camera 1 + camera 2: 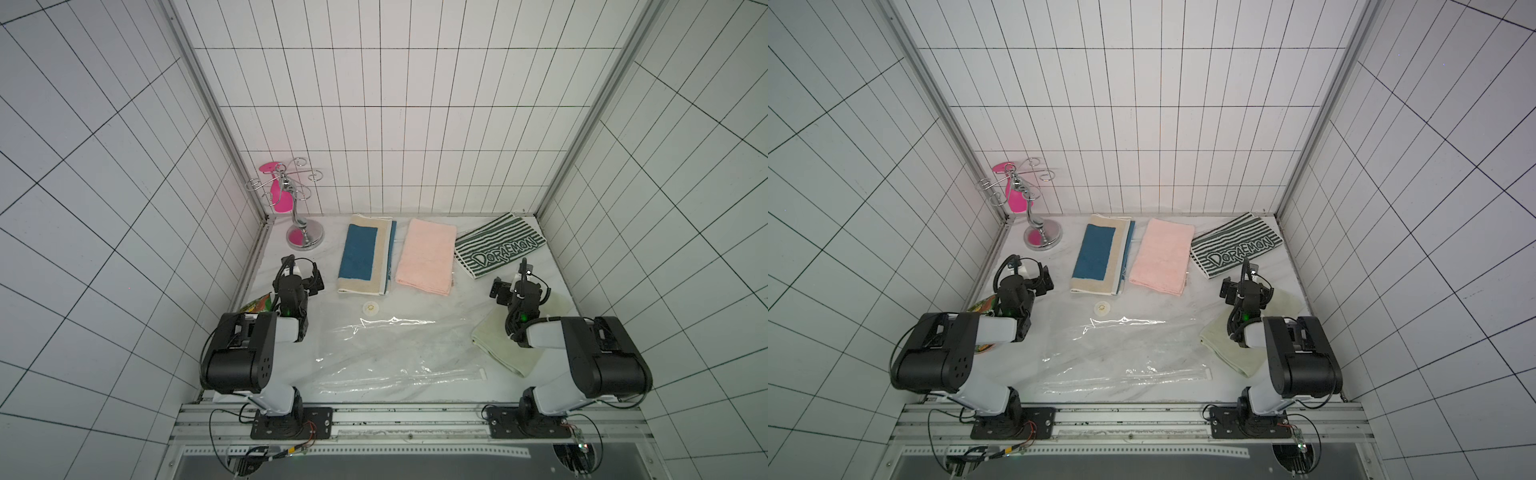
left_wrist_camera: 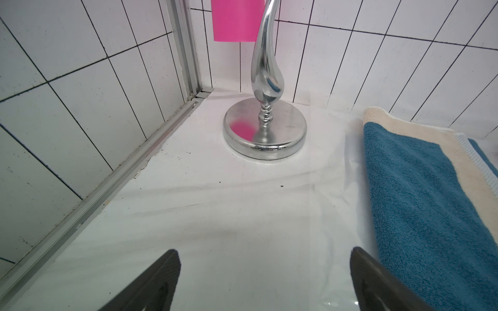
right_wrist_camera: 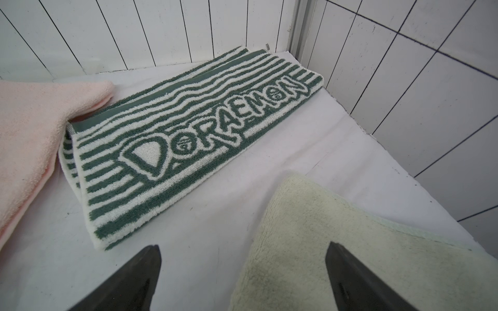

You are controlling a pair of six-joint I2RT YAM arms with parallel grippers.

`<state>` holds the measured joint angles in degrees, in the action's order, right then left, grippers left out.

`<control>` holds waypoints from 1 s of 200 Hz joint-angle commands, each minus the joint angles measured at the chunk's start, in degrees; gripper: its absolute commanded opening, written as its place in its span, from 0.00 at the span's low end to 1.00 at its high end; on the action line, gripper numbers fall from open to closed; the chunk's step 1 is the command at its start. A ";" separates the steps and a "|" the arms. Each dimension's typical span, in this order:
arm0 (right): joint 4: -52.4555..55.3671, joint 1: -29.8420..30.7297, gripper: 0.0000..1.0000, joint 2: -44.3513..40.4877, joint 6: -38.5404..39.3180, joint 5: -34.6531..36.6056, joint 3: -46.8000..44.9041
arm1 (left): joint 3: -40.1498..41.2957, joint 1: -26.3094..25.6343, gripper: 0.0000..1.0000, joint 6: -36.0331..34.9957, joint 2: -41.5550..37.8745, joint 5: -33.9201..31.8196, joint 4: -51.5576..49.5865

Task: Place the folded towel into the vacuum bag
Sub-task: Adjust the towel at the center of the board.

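The vacuum bag point(image 1: 395, 353) point(image 1: 1121, 353) lies flat and clear at the front middle of the table, its round white valve point(image 1: 371, 308) at its far end. Beyond it, side by side, lie a blue-and-beige folded towel point(image 1: 361, 259) point(image 2: 420, 204), a pink one point(image 1: 426, 257) point(image 3: 29, 134) and a green-striped "Doraemon" one point(image 1: 498, 247) point(image 3: 188, 126). A pale green towel point(image 1: 498, 340) point(image 3: 336, 242) lies at the right under my right arm. My left gripper point(image 1: 301, 280) point(image 2: 264, 250) hangs open over bare table left of the blue towel. My right gripper point(image 1: 517, 286) point(image 3: 244, 245) is open above the pale green towel's far corner.
A chrome cup stand point(image 1: 305, 237) point(image 2: 265, 129) with a pink cup point(image 1: 280, 195) stands in the far left corner. A green and orange snack packet point(image 1: 259, 305) lies by the left wall behind my left arm. Tiled walls close in three sides.
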<state>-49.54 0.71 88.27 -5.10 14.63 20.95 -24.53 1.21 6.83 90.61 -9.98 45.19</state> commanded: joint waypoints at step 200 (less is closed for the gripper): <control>70.86 14.33 0.99 -11.80 -18.89 -2.33 44.72 | -33.42 -11.33 0.99 20.10 -17.39 -18.42 -60.39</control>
<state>2.55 15.99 75.00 -13.19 27.90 57.54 -49.47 -11.57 14.63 75.00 -32.47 6.00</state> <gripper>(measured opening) 0.986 0.990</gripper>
